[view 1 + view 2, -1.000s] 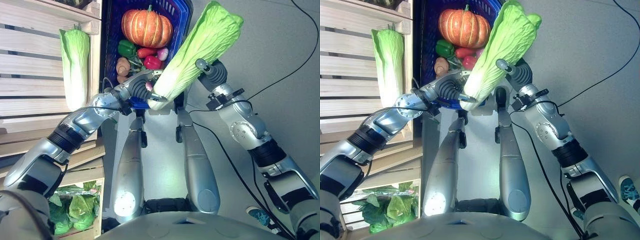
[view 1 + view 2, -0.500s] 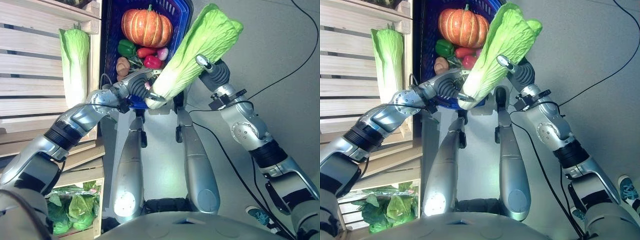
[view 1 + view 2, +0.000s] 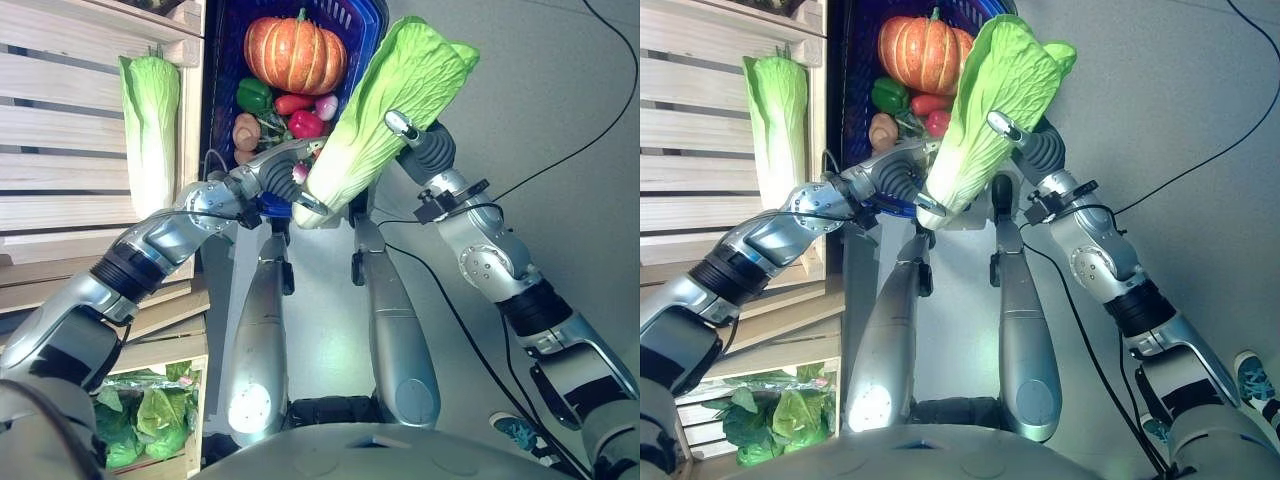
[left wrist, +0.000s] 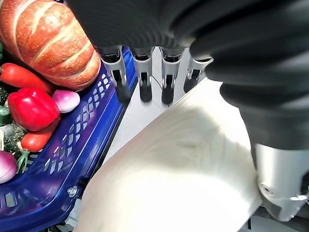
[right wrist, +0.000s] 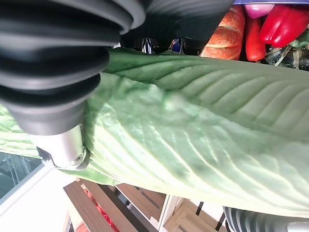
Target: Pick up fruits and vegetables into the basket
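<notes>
You're tipping the napa cabbage point(image 3: 385, 110) more upright than before; the right hand is clutching it while the left hand point(image 3: 281, 172) opens beside the basket rim point(image 3: 366, 40).

Basket point(image 3: 222, 70): pumpkin point(image 3: 294, 55) at its far end, peppers point(image 3: 255, 96) nearer.
Held cabbage point(image 3: 385, 110): just right of basket.
Second cabbage point(image 3: 150, 130): on left shelf point(image 3: 60, 140).

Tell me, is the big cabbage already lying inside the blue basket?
No, the cabbage is held up by the right hand, in front of the blue basket, not in it.
</notes>
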